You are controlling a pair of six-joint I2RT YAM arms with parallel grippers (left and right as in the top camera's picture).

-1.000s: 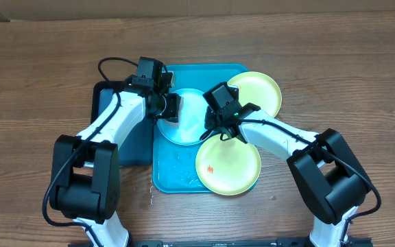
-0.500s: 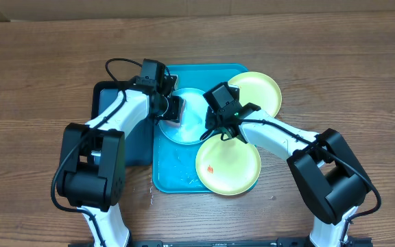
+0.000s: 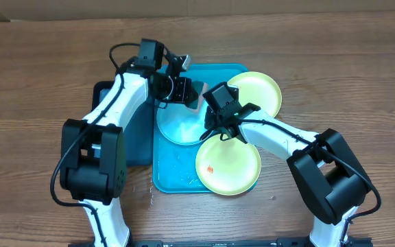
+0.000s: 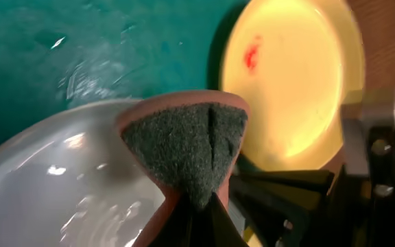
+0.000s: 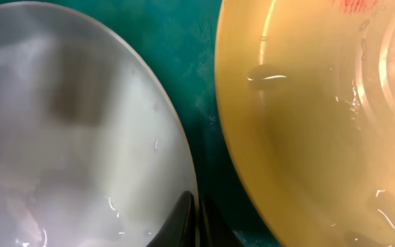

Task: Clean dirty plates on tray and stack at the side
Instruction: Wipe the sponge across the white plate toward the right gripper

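Blue plate, two yellow-green plates on turquoise tray

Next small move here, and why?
Probably keep the blue plate steady on the tray with the right gripper: it's pinching the rim, the plate shows no red smear, and the left gripper holds the sponge at its edge. The front yellow plate has a red smear.

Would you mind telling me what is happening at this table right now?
The right gripper pinches the rim of the light blue plate on the turquoise tray, while the left gripper holds a green-faced sponge over that plate's far edge. The blue plate looks wet and smear-free. The nearer yellow-green plate shows an orange-red smear; the other yellow-green plate overhangs the tray's far right corner.
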